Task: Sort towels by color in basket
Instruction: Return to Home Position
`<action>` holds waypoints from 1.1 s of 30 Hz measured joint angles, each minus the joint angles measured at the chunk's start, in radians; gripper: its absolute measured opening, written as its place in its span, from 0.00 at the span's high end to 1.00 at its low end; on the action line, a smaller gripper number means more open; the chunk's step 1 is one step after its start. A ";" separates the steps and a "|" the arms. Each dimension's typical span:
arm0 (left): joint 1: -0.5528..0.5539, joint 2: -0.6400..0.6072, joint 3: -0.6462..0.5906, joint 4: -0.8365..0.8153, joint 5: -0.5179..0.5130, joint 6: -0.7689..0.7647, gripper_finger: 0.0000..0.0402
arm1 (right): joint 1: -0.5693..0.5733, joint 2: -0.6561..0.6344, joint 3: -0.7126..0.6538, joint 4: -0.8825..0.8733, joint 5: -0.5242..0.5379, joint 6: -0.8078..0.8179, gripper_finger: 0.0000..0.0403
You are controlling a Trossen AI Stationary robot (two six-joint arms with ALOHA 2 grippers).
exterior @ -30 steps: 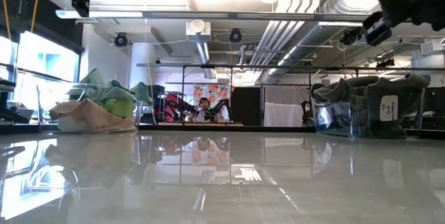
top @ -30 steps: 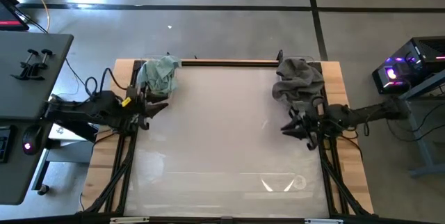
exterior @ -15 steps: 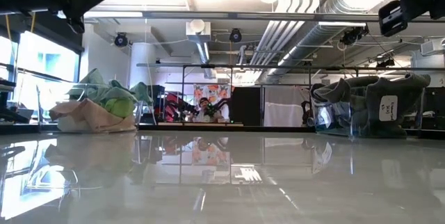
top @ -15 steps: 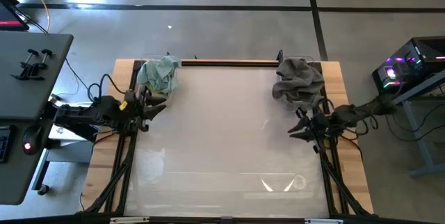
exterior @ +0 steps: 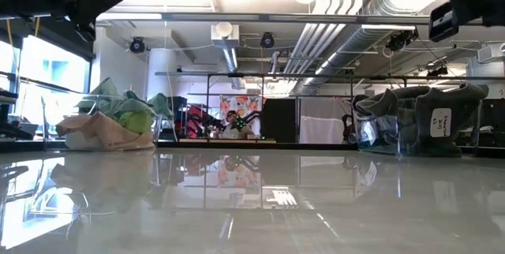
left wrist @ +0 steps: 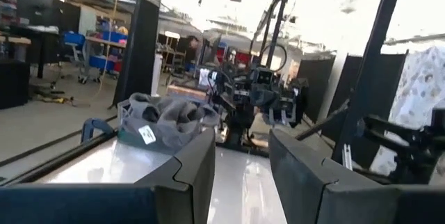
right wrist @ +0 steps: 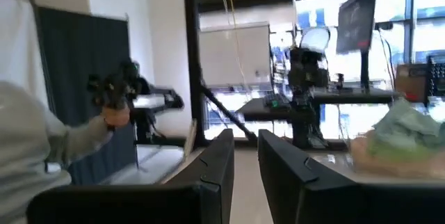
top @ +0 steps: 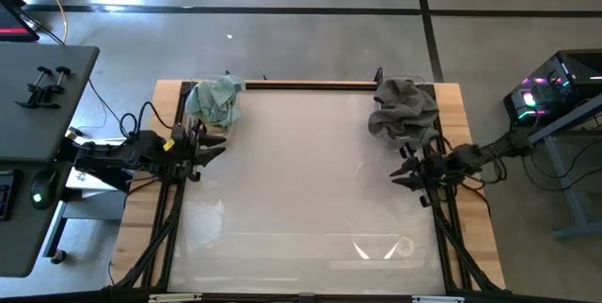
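The towels lie in two heaps at the table's far corners. The bright heap (top: 214, 101) at the far left shows pale mint on top; the low view shows the bright heap (exterior: 114, 120) with lime green and teal above pink and cream. The dark grey towels (top: 404, 110) fill a clear basket (exterior: 410, 140) at the far right and hang over its rim. My left gripper (top: 212, 148) hovers open at the left edge, just near of the bright heap. My right gripper (top: 403, 173) hovers open with a narrow gap at the right edge, near of the grey towels. Both hold nothing.
The glossy white table top (top: 301, 181) stretches between the two arms. A dark rail (top: 310, 83) runs along the far edge between the heaps. Black frame bars (top: 169, 218) flank both sides. A person (exterior: 230, 124) sits far behind the table.
The left gripper has sunk a little and the right gripper has drawn back a little toward the right edge. The towels have stayed where they were.
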 joint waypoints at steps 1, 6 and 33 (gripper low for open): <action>0.000 0.000 0.000 -0.008 0.005 0.003 0.70 | 0.000 -0.001 -0.010 0.000 0.008 0.010 0.85; 0.000 0.000 0.000 -0.045 0.069 0.051 0.70 | -0.026 0.005 -0.010 0.025 0.041 0.010 0.85; 0.049 0.000 0.033 -0.280 0.148 0.062 0.70 | -0.284 0.020 -0.008 -0.238 -0.110 0.010 0.85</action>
